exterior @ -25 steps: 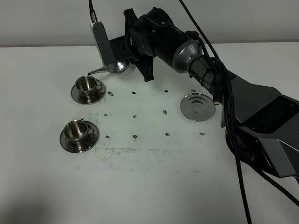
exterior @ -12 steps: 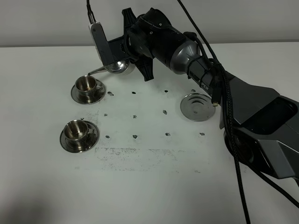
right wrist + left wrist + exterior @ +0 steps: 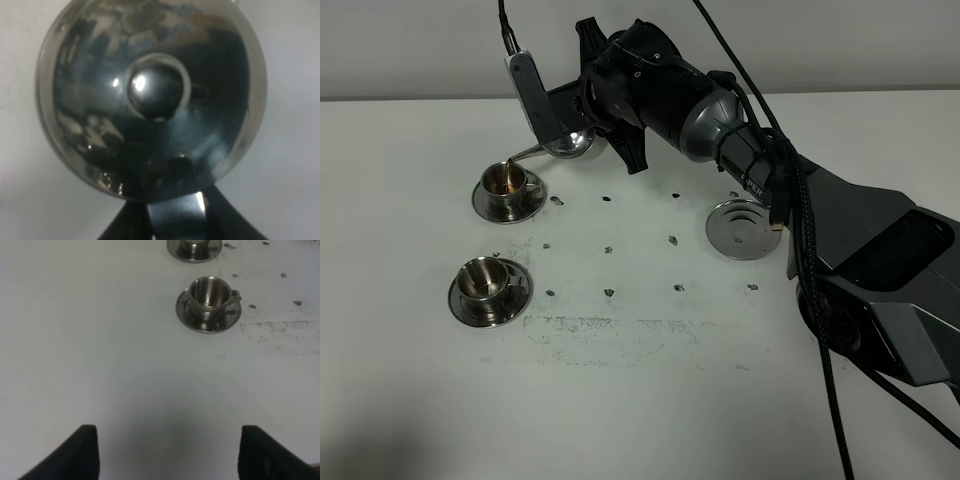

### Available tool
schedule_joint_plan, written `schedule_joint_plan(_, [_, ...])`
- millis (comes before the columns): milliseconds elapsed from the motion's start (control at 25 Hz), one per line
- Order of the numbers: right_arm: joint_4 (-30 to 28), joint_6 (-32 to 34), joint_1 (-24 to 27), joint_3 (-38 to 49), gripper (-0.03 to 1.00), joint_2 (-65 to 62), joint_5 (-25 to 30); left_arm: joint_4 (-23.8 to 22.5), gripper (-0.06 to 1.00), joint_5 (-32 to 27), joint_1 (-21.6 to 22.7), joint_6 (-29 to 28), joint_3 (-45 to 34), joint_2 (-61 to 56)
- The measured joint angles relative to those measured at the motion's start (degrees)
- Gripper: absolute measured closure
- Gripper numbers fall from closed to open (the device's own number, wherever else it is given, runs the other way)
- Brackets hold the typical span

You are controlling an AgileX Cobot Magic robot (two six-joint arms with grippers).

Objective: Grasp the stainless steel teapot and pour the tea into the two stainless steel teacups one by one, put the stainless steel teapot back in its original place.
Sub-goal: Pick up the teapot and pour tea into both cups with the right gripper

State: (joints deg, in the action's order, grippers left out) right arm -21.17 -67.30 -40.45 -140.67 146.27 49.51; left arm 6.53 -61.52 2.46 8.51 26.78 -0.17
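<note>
White table (image 3: pixel 620 400); teapot (image 3: pixel 150 95) between jaws

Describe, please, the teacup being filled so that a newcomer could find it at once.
On the white table, two steel teacups stand at the left. It is the farther teacup, just below the steel teapot and its spout. Unlike the nearer teacup, it shows brownish tea inside.

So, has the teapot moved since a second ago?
Yes, slightly: the teapot has shifted left, toward the far cup, which has stayed put.
</note>
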Motion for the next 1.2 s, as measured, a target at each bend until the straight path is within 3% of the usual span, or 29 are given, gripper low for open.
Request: schedule_joint_plan(1200, [-2.5,-1.8,0.0,0.0,0.77,0.0,-1.7,0.0,0.37,0.0,0.0,0.0,0.0,0.0])
